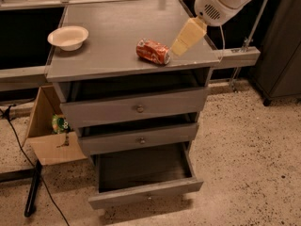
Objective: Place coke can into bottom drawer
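Observation:
The coke can (153, 52) lies on its side on the grey cabinet top (117, 41), right of centre near the front edge. It is red with white lettering and looks dented. My gripper (181, 45) hangs from the white arm at the upper right, its cream-coloured fingers pointing down-left. Its tip is just right of the can, close to it. The bottom drawer (146, 178) is pulled out, showing a dark interior with nothing in it.
A white bowl (68, 36) sits at the cabinet top's left. The two upper drawers (136, 109) stand slightly ajar. A cardboard box (49, 135) with a green item stands on the floor to the left, beside a black cable and a stand leg. A dark cabinet stands at the right.

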### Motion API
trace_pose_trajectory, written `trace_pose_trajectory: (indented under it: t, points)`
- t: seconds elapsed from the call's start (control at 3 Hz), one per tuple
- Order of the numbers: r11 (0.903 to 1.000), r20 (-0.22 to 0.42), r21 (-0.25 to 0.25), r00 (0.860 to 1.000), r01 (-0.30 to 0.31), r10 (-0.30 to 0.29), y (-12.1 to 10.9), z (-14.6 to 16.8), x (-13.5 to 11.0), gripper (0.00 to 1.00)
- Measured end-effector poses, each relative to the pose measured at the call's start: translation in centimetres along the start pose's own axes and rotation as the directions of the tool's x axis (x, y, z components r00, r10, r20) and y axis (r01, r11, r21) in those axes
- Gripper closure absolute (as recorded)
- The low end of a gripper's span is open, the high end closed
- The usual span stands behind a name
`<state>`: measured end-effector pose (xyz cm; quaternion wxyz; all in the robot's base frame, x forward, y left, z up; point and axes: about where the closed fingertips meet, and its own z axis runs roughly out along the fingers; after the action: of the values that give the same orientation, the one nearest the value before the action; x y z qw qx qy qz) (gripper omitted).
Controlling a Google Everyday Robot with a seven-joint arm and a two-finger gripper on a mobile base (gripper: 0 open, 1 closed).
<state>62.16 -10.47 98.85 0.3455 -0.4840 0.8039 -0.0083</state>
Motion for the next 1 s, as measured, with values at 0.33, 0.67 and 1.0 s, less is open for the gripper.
trace_pose_trajectory:
  t: [0.33, 0.67, 1.0]
  points:
    - [0.9954, 0.012, 0.05, 0.997, -0.082, 0.081, -1.9, 8.2, -1.7, 0.0]
    - [0.9954, 0.012, 0.05, 0.997, -0.082, 0.081, -1.9, 8.2, -1.7, 0.0]
    - [0.991, -0.031, 0.057, 0.992, -0.121, 0.123, -2.1, 6.7, 0.0, 0.0]
